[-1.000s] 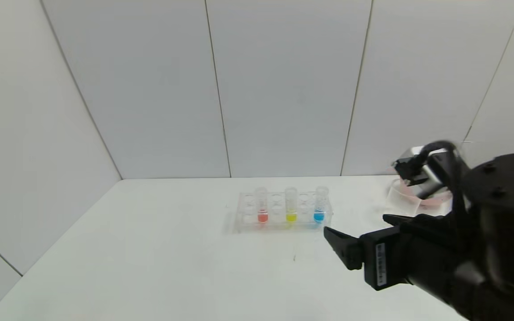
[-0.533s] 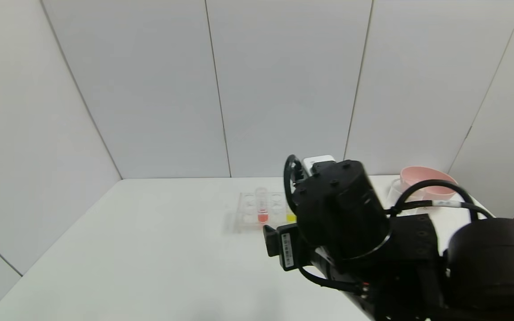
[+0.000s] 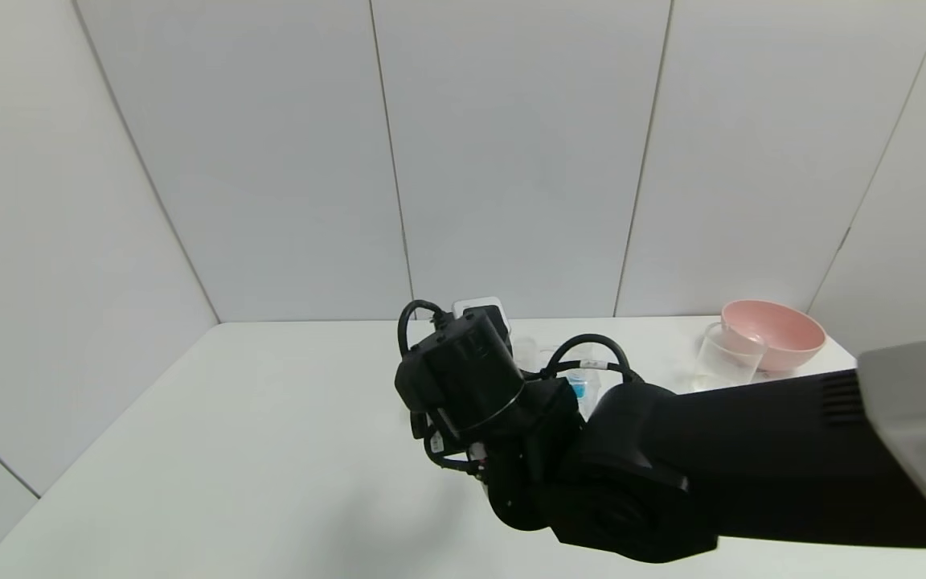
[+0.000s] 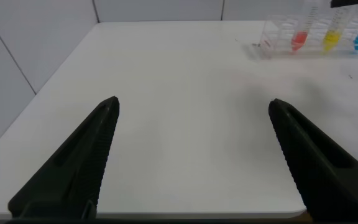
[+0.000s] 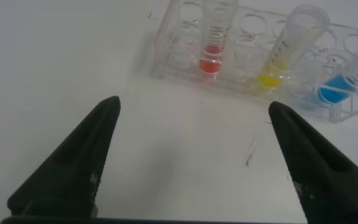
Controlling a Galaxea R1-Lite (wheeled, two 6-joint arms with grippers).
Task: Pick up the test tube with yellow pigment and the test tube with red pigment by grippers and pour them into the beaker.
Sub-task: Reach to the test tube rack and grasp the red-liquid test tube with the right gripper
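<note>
Head view: the black right arm fills the lower centre and right of the frame, its wrist housing hiding most of the clear plastic tube rack (image 3: 587,378); only a glimpse of the clear tube with blue liquid (image 3: 576,389) shows beside the cable. At upper right stand the clear, colourless cylindrical beaker (image 3: 724,357) and, touching it from behind, the pink bowl (image 3: 776,331), both well apart from the rack on the white surface (image 3: 254,450). The jaws themselves are hidden here.

Left wrist view: the left gripper (image 4: 194,158) is held well above the bare near part of the surface, jaws spread and holding nothing; the rack is far off at the upper right of the frame. This arm looks parked.

Right wrist view: the right gripper (image 5: 194,162) hovers just in front of the rack, jaws released and empty. The small clear ribbed test tube with red-orange pigment (image 5: 212,38) stands upright at upper centre, the matching test tube with yellow pigment (image 5: 288,50) beside it at upper right, and the blue one at the far right edge.

The step in hand appears to be the approach for a first pick. The next move likely calls for centring one tube between the jaws, advancing, and closing on its upper part without nudging its neighbours.
</note>
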